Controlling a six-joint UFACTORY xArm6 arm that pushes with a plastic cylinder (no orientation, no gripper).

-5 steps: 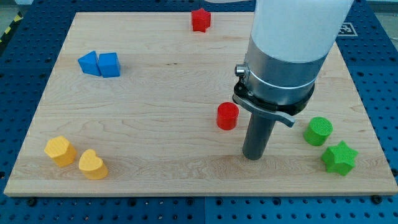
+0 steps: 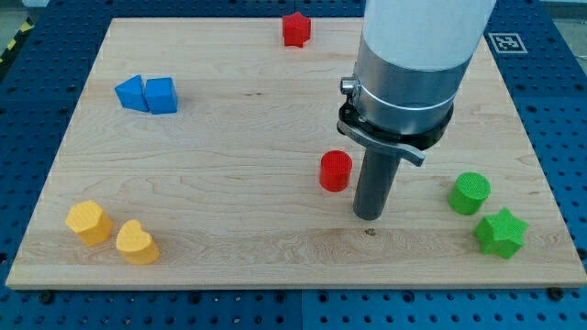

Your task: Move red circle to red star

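My tip rests on the desk just beside the red circle, on the side toward the desk's right edge and slightly nearer the bottom edge. A narrow strip of bare wood shows between the rod and the block, so the two look apart, though only just. There is no gripper on this arm, only the straight dark rod, so nothing is open, closed or gripping.

The red circle stands a little right of the desk's middle, upright on its flat end. The red star sits close to the top edge, somewhat left of the circle's line, and the two red blocks are well apart with open wood between them.

Near the right edge, a green circle stands with a green star just beside it, toward the bottom right corner. Toward the top left corner two blue blocks touch side by side; their exact shapes are hard to make out. In the bottom left corner sit two yellow blocks close together, the one nearer the bottom edge looking heart-shaped.
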